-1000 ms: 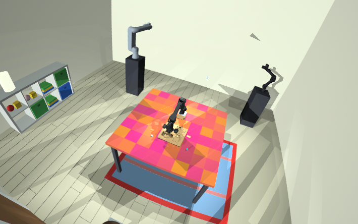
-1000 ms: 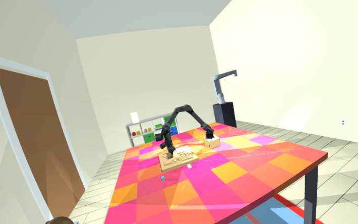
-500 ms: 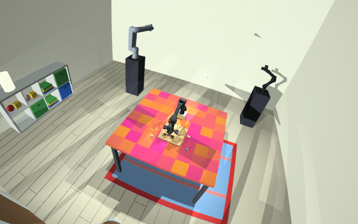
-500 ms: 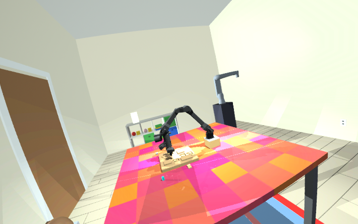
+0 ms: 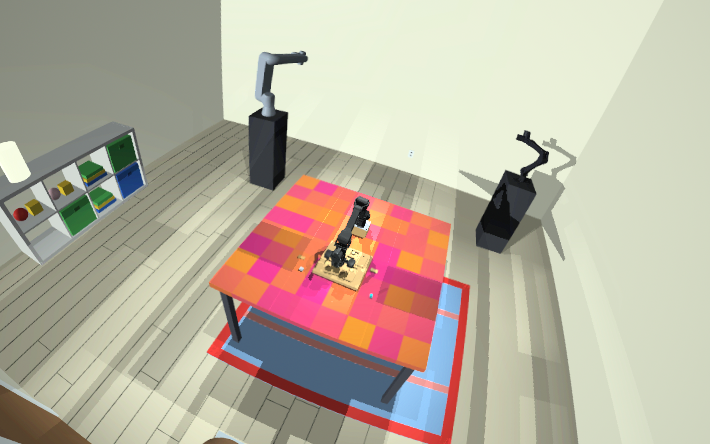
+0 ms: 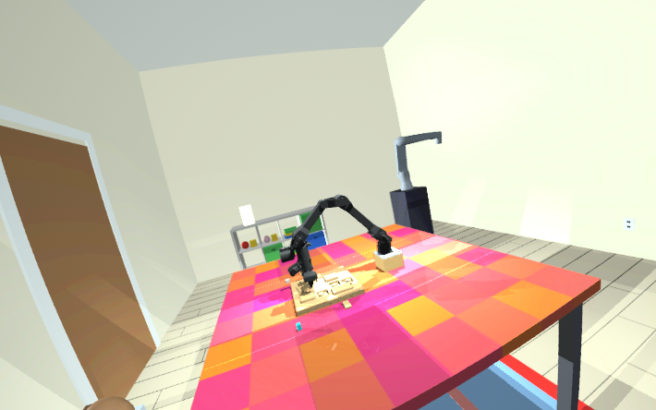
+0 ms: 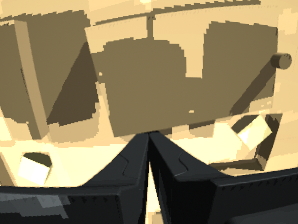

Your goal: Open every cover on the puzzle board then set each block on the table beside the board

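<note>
Puzzle board (image 5: 355, 282) (image 6: 321, 307) (image 7: 240, 15): on worktop (image 5: 269, 281) (image 6: 422, 351), beneath fingers (image 5: 338, 265) (image 6: 309, 283); wooden, probably stiff. Fingers: closed, empty. Upright peg (image 7: 283, 61): likely the best hold, possibly slippery.

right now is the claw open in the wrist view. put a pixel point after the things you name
No, the claw (image 5: 337, 265) (image 6: 310, 283) (image 7: 148, 135) is shut, its two dark fingertips meeting with nothing visible between them.

bright rm, hard shadows w/ jagged edges, pale glare on board (image 5: 353, 282) (image 6: 321, 306) (image 7: 200, 145), wrist view prob. overexposed
</note>
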